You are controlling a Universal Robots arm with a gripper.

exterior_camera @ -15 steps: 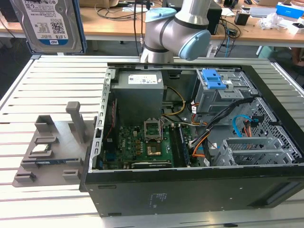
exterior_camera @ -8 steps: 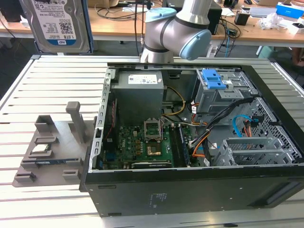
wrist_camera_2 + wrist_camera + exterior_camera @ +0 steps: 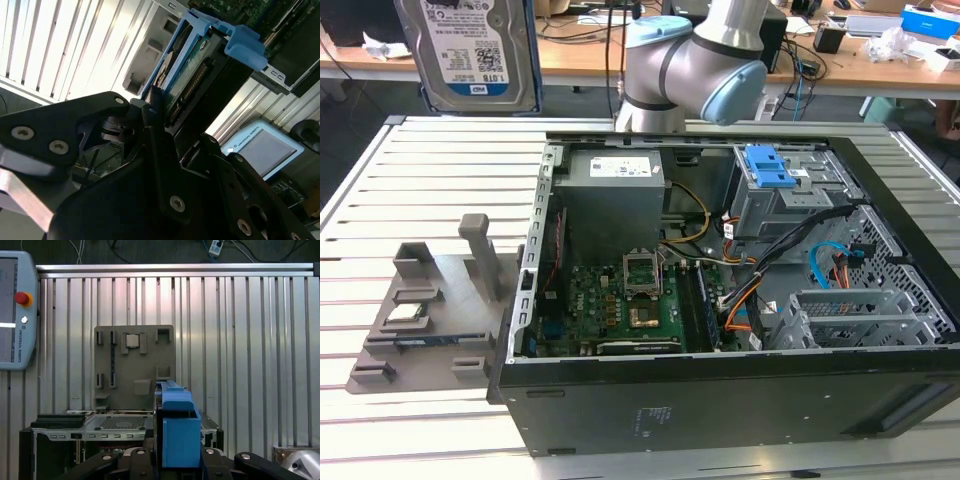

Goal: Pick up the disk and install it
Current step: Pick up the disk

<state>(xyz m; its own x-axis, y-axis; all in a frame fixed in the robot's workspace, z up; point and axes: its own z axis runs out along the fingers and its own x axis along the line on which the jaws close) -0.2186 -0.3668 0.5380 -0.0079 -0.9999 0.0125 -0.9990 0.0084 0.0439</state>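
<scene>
End effector (image 3: pixel 179 454) is clamped on the disk (image 3: pixel 480 55), with black fingers (image 3: pixel 160 150) pressed on either side of its blue bracket (image 3: pixel 177 432) in both wrist views. The disk is off the counter (image 3: pixel 430 170), held upright in the air with its label facing the exterior view, at that view's upper left. It is beside the arm (image 3: pixel 695 65) and apart from the open computer case (image 3: pixel 720 400). Not installed: the drive cage (image 3: pixel 767 180) with the blue latch sits inside the case toward the exterior view's right. Grey fixture (image 3: pixel 430 290) lies on the counter just beside the case on the exterior view's left, with a small processor chip (image 3: pixel 408 316) resting in it. Teach pendant (image 3: pixel 12 315) lies on the counter
</scene>
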